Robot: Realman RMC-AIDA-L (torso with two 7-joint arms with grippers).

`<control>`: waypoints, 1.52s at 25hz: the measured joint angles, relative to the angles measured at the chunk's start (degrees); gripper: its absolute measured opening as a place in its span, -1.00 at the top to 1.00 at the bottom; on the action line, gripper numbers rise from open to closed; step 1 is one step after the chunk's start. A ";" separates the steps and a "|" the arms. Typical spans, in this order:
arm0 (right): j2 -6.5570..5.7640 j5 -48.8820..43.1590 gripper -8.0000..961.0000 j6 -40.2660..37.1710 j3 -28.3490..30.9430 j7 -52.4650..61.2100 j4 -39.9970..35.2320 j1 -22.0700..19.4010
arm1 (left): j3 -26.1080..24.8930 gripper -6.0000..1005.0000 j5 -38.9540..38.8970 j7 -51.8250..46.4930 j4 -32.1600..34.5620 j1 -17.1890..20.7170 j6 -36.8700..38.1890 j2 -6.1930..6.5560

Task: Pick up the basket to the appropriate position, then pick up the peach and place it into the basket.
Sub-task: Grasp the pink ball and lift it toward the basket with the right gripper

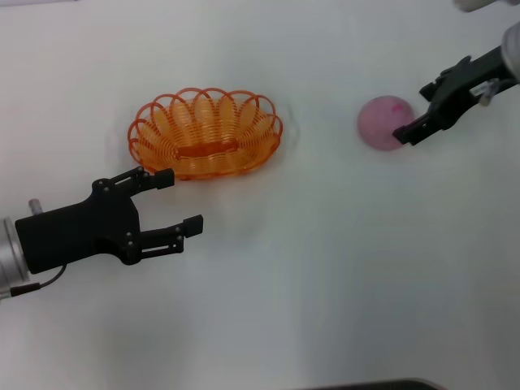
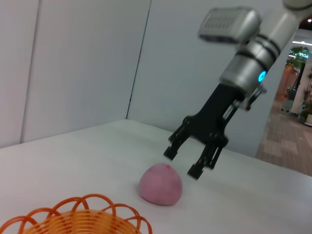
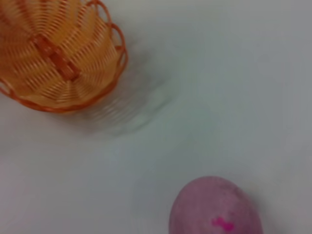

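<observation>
The orange wire basket [image 1: 205, 134] stands upright on the white table, left of centre. It also shows in the left wrist view [image 2: 83, 219] and the right wrist view [image 3: 58, 53]. The pink peach [image 1: 382, 122] lies on the table to the right, apart from the basket. It also shows in the left wrist view [image 2: 161, 184] and the right wrist view [image 3: 214, 207]. My right gripper [image 1: 414, 111] is open and empty, just above the peach and to its right; the left wrist view shows it [image 2: 186, 162] hovering over the fruit. My left gripper [image 1: 180, 201] is open and empty, just in front of the basket.
The white table [image 1: 325, 268] stretches around both objects. Grey wall panels [image 2: 87, 63] stand behind the table in the left wrist view. A dark edge [image 1: 374, 385] shows at the table's near side.
</observation>
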 joint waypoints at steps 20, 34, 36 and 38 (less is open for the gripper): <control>0.00 3.30 -0.95 9.24 -4.11 -1.00 8.52 1.22 | -0.01 -0.74 -0.12 0.00 -0.29 0.10 -0.34 -0.10; -0.13 4.83 -0.30 8.53 -4.56 -3.18 8.08 0.72 | -0.09 -0.74 -0.06 -0.16 -1.28 0.64 0.13 -0.20; -0.14 4.73 -0.13 8.37 -4.56 -3.19 8.08 0.70 | -0.09 -0.74 -0.01 -0.20 -1.32 0.71 0.17 -0.21; -0.19 4.62 0.01 8.28 -4.56 -3.19 8.08 0.66 | -0.09 -0.74 0.01 -0.22 -1.33 0.81 0.22 -0.22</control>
